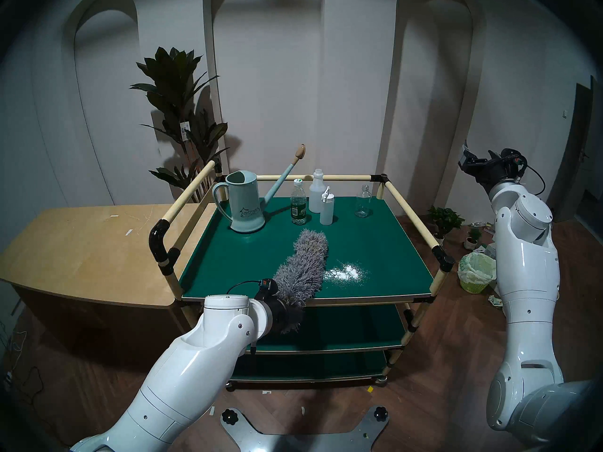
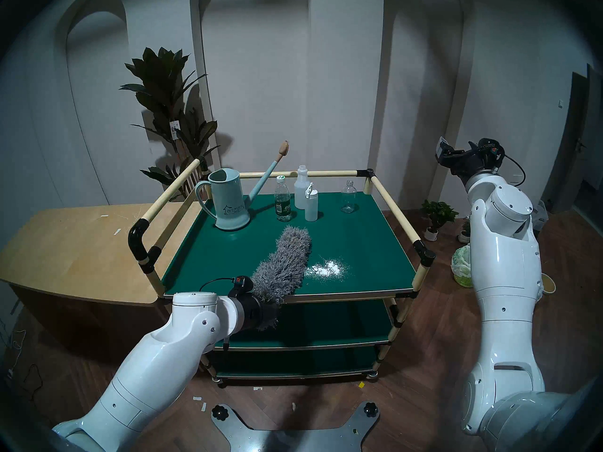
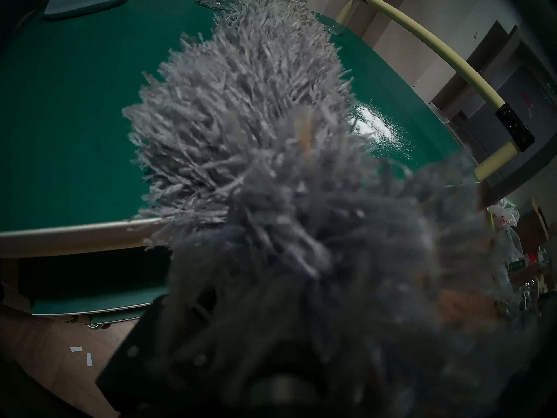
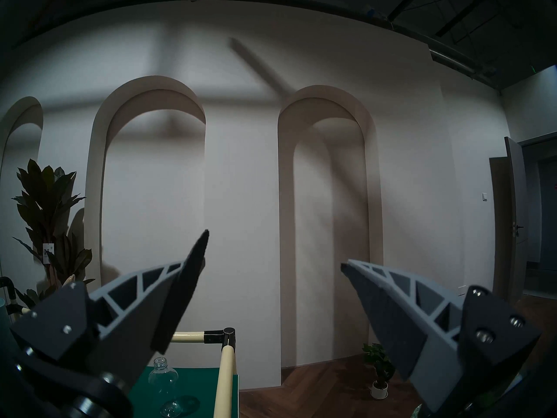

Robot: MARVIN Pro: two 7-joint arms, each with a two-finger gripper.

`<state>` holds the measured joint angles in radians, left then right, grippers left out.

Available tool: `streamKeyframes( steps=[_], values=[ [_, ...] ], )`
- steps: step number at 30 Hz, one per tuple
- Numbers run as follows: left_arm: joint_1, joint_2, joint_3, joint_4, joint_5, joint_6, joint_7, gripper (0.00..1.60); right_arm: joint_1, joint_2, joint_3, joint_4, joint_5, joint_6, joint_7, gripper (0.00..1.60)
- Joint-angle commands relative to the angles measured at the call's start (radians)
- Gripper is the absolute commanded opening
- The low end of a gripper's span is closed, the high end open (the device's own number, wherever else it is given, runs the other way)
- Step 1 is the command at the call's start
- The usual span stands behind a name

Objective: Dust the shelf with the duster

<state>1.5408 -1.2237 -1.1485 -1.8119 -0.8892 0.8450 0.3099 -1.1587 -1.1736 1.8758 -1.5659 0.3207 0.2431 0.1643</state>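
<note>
The shelf (image 1: 248, 259) is the dark-green top tier of a cart with cream rails. The grey fluffy duster (image 1: 305, 265) lies on it, reaching from the front edge towards the middle. A patch of white powder (image 1: 346, 272) lies just right of the duster. My left gripper (image 1: 290, 311) is at the shelf's front edge, shut on the duster's near end; fluff hides its fingers and the handle. In the left wrist view the duster (image 3: 241, 121) fills the middle, over the shelf (image 3: 75, 121). My right gripper (image 1: 470, 161) is open and empty, raised right of the cart; its jaws stand wide apart in the right wrist view (image 4: 275, 248).
At the shelf's back stand a pale blue watering can (image 1: 244, 206), a green-labelled water bottle (image 1: 298, 206), two white bottles (image 1: 318, 193) and a clear bottle (image 1: 363, 201). A tan table (image 1: 81, 246) adjoins the cart's left. A lined bin (image 1: 476, 272) and small potted plants are on the floor at the right.
</note>
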Motion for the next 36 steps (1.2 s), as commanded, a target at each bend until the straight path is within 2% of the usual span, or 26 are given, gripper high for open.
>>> streamKeyframes(
  steps=[1,9,14,19,28,36],
  values=[
    [-0.075,-0.051,0.005,0.017,-0.002,0.003,0.010,0.00,0.001,0.007,0.012,-0.010,0.001,-0.011,0.001,1.60],
    [-0.101,-0.068,0.009,0.047,-0.048,0.074,0.005,0.00,0.005,0.009,0.022,-0.003,0.005,-0.017,0.006,1.60],
    [-0.112,-0.059,0.009,0.040,-0.066,0.115,0.000,0.00,0.004,0.007,0.029,0.008,0.007,-0.022,0.006,1.60],
    [-0.136,-0.044,0.025,0.054,-0.093,0.115,-0.020,0.00,0.003,0.006,0.039,0.018,0.012,-0.031,0.007,1.60],
    [-0.189,-0.055,0.065,0.125,-0.121,0.115,-0.074,0.00,-0.001,0.014,0.057,0.029,0.012,-0.042,0.010,1.60],
    [-0.234,-0.043,0.119,0.164,-0.132,0.115,-0.130,0.00,0.002,0.021,0.062,0.044,0.007,-0.049,0.014,1.60]
  ],
)
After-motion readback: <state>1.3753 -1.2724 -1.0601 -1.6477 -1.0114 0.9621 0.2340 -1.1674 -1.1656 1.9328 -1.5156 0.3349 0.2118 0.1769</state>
